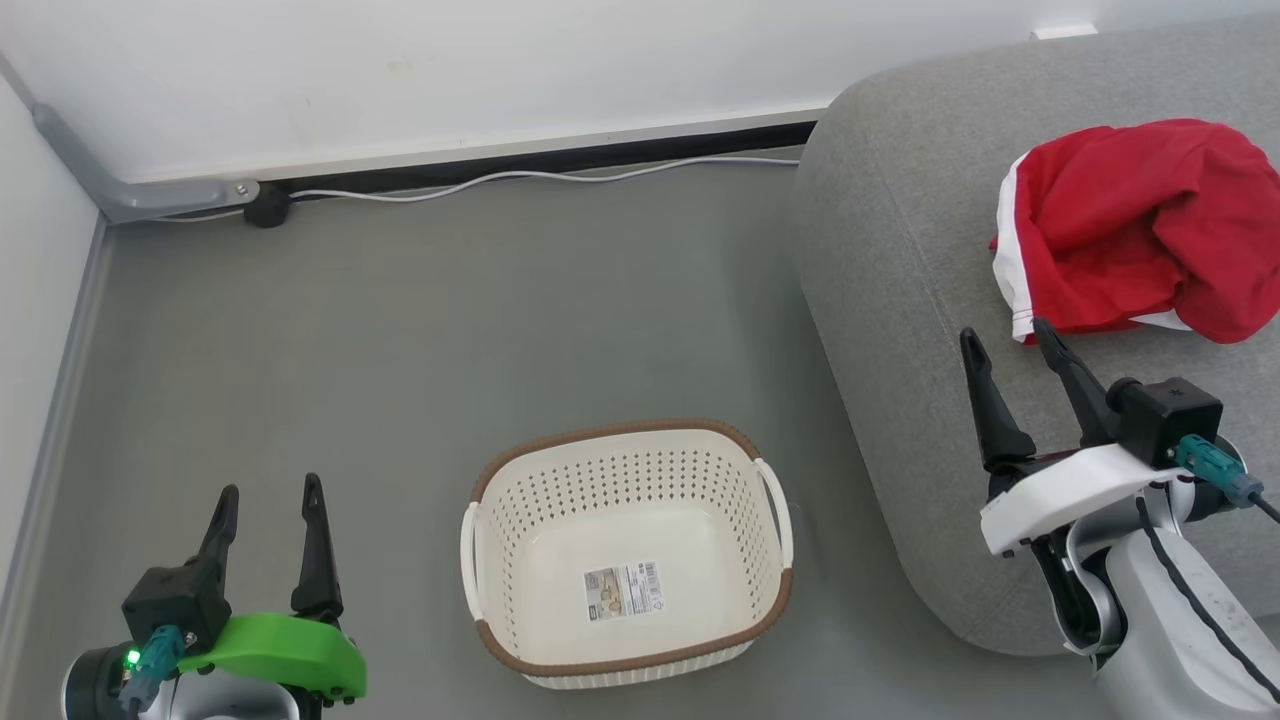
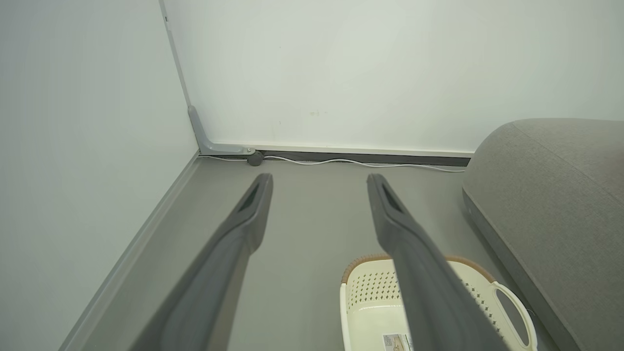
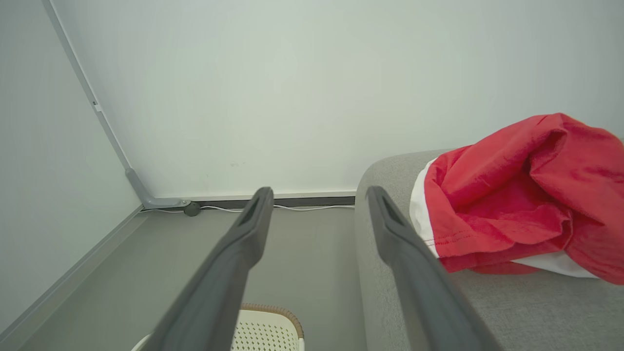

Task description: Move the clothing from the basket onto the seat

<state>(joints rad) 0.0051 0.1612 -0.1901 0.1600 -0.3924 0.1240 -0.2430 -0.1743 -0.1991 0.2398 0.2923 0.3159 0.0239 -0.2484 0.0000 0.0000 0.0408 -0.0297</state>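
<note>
The red clothing (image 1: 1140, 230) with white trim lies crumpled on the grey seat (image 1: 900, 300) at the right; it also shows in the right wrist view (image 3: 516, 200). The cream basket (image 1: 625, 555) with a brown rim stands on the floor, and only a label sticker shows inside it. My right gripper (image 1: 1008, 338) hovers open over the seat's front part, just below the clothing, with nothing between its fingers. At the lower left my left gripper (image 1: 270, 490) stands open above the floor, left of the basket (image 2: 458, 302).
A white wall with a dark skirting strip runs along the back, with a white cable (image 1: 540, 178) lying on the grey floor beside it. A grey corner bracket (image 1: 130, 185) sits at the back left. Open floor lies between basket and wall.
</note>
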